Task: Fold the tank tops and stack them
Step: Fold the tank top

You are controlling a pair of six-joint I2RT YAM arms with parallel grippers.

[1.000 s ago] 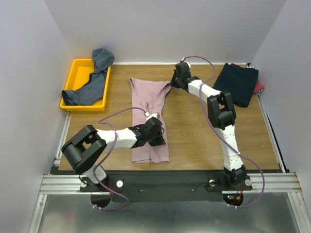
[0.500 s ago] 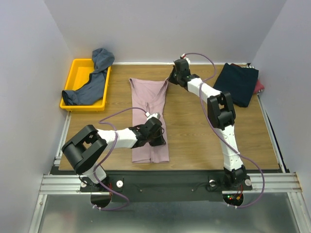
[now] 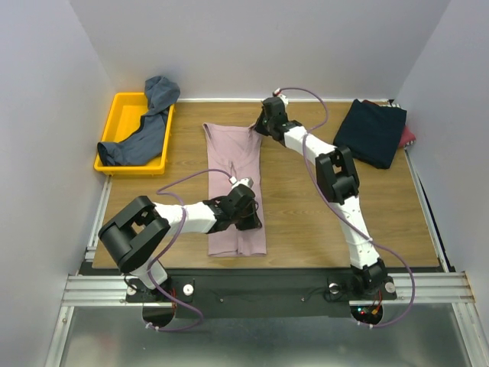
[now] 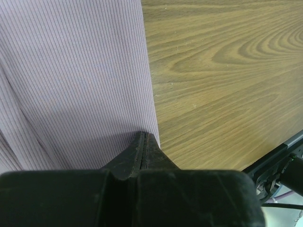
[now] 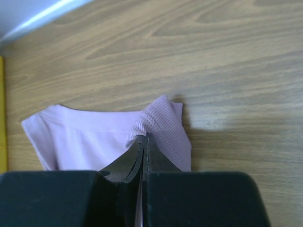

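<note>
Supporting everything: the wooden table (image 3: 306,222), with both arms bolted at its near edge.
Landmark: the pink tank top (image 3: 233,153), lying flat as a long strip that runs from the table's far part down towards the arm bases (ribbed cloth, as the left wrist view shows).
Navy tank top: (image 3: 372,131) folded into a dark slab, well apart from the pink tank top on its right-arm side, near the far corner.
Yellow tray: (image 3: 128,113) well apart from the pink tank top on the opposite side, at the table's far left corner.
Blue-grey tank top: (image 3: 145,134) crumpled in the yellow tray, one end spilling over the tray's far rim; it lies farther from the pink tank top than the tray's near wall does.
Red tank top: (image 3: 409,138) only a sliver shows, peeping out beyond the navy tank top on the side away from the pink tank top.
Right gripper: (image 5: 143,139) at the pink tank top's far end, on the shoulder corner that faces the navy tank top. Its jaws are pinched together on that corner, and the cloth puckers up into the fingertips (a small bunched ridge beside the neckline).
Left gripper: (image 4: 144,137) low over the pink tank top's near half, on the long edge that faces the navy tank top. Its jaws are pressed tight with no gap, the tip sitting right on the cloth's edge where it meets bare wood; whether any fabric is nipped between them I cannot tell.
</note>
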